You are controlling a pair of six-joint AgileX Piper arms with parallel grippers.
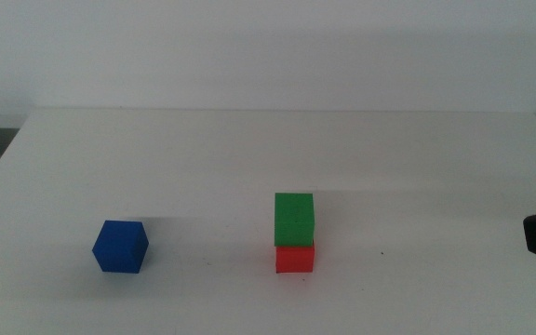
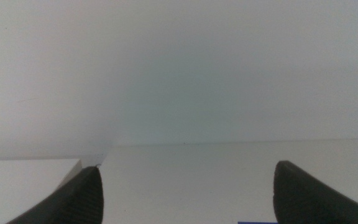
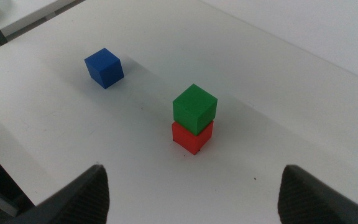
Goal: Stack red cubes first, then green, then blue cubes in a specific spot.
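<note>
Green cube (image 1: 294, 219) atop red cube (image 1: 294, 259); blue cube (image 1: 120, 247) apart; both tools released.

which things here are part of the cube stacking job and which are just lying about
Job:
- small matte red cube, bottom of stack
- small matte green cube, on the red
- small matte blue cube, alone on the white table

Lying about:
- nothing else visible

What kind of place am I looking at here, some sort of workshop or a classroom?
Most likely a robot test bench in a lab, not a classroom. A bare white table holds only a green cube stacked on a red cube and a blue cube apart, with the left gripper and right gripper open at its edges.
</note>
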